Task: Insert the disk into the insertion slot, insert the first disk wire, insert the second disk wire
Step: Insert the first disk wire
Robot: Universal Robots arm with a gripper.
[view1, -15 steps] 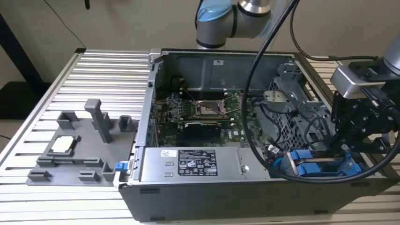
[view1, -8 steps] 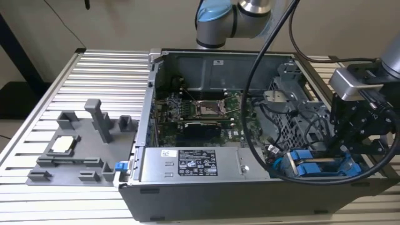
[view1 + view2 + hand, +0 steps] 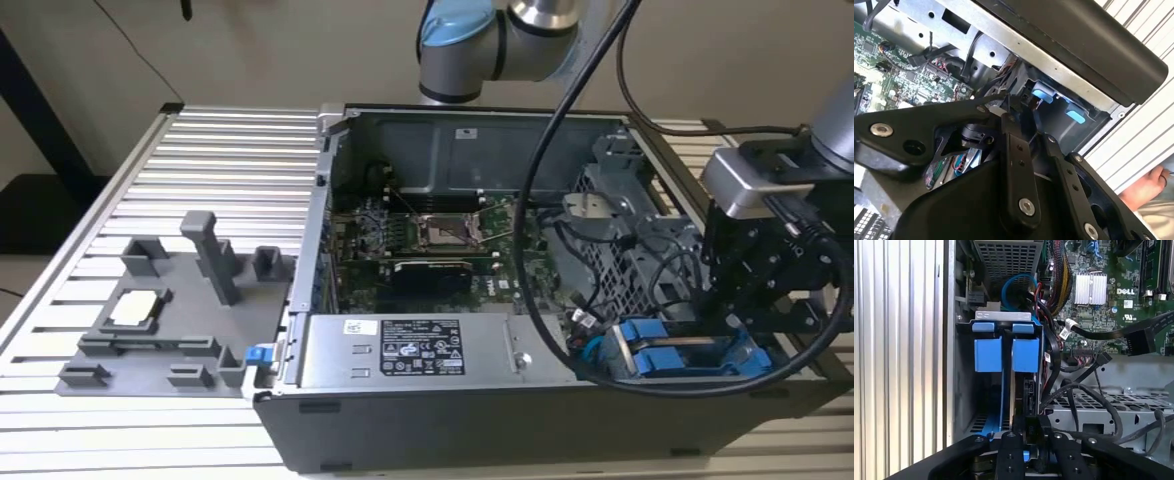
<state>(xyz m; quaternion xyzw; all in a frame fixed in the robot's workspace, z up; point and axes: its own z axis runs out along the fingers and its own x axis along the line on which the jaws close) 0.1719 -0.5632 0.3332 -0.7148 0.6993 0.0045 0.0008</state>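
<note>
The disk (image 3: 1026,354) is sitting edge-up in the insertion slot (image 3: 1003,315), at the computer case's (image 3: 400,425) corner by the table's (image 3: 227,150) near edge, presumably to expose its wiring end. The pincer (image 3: 1029,432) is against that end; it is nearly closed, most likely gripping the disk.

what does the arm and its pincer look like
The arm has round silver-grey joints with pale blue caps. A thick black cable loops down from it, and a silver-grey block sits at the wrist. The pincer is matte black, built of flat linked bars with rounded ends, pinned by small silver screws, as both wrist views show.
</note>
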